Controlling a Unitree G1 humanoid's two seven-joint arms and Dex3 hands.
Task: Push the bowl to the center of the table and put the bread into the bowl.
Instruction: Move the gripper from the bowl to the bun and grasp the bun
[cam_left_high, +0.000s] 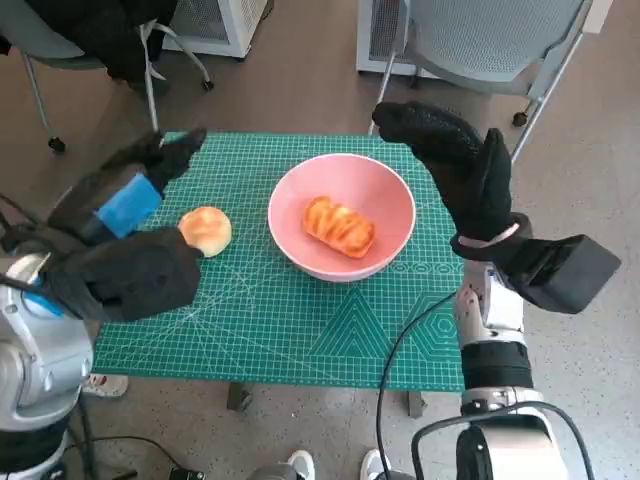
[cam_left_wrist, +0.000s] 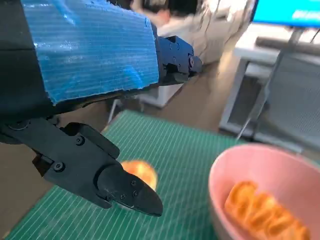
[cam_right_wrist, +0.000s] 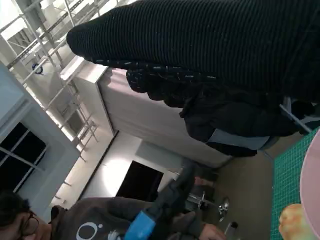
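Closest to the camera, the left robot hand (cam_left_high: 125, 235), black with blue tape over its back, hovers above the left side of the green grid-mat desk (cam_left_high: 300, 330), fingers spread and holding nothing. Just beyond its fingertips, on the bowl side, a round golden bread roll (cam_left_high: 205, 230) sits on the mat, untouched. Between the two hands is the pink round bowl (cam_left_high: 342, 214), pretty much mid-desk already, with a glazed braided bread piece (cam_left_high: 339, 226) lying inside it. Off on the far right, the gloved right robot hand (cam_left_high: 455, 160) is raised beside the bowl's rim, fingers apart, empty too. So I'd say the push looks done and one bread is in; the roll might be what's left.
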